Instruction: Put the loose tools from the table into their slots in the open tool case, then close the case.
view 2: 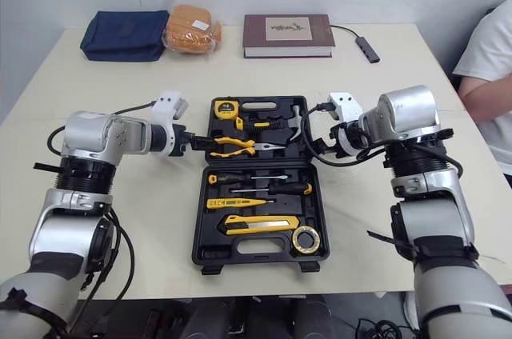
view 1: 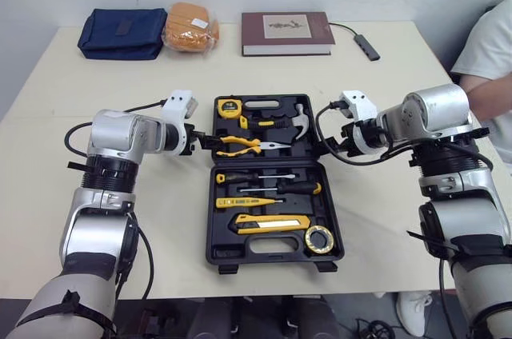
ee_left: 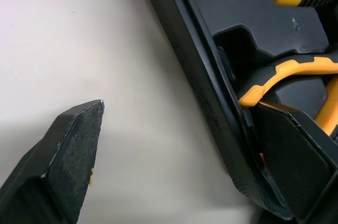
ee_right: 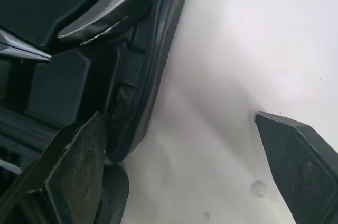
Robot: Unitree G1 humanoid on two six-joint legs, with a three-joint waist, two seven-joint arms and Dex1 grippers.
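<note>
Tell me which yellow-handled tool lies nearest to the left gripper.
The pliers in the far half of the case: their handles end at the left wall, which the left gripper straddles. The screwdrivers and knife lie in the near half.

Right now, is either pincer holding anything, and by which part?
Nothing is clamped. The left pincer and right pincer are open, each straddling a side wall of the tool case at its far half, one finger inside, one outside.

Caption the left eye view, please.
Left pincer and right pincer, both open, straddle opposite side walls of the far half of the tool case.
</note>
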